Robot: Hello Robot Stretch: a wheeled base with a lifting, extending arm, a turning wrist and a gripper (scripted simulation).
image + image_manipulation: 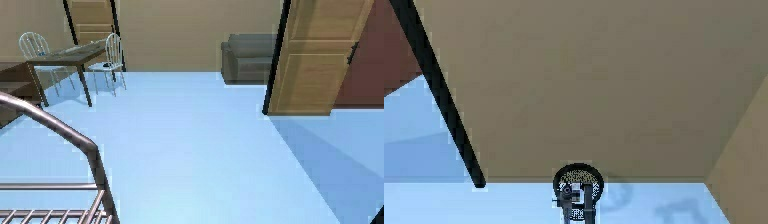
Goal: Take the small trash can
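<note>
**Hand at the trash can by the tan wall**

In the arm side view the hand [570,200] sits at the bottom edge, near the middle, at the end of the dark arm [581,214]. It overlaps the trash can [592,172], a small round can with a dark rim and mesh sides. The can stands on the blue floor [424,140] close to the foot of a wide tan wall [604,80]. With the can on the floor right at the hand, I cannot tell whether the hand is grasping it or holds nothing, nor whether it touches the can.

Left of the can a dark door frame [446,95] slants from the top left corner down to the floor. Beyond it is a red-brown surface [396,50]. At the view's right the tan wall turns a corner.

The forward view looks across open blue floor. At far left stands a dark table [60,55] with a white wire chair [35,45] behind it and a second chair [112,55] at its right end. A dark sofa [250,58] sits against the back wall. To the right of the sofa hangs a wooden door [315,55], with a red-brown wall [368,70] at the edge. A metal rail [60,125] curves through the lower left corner.
</note>
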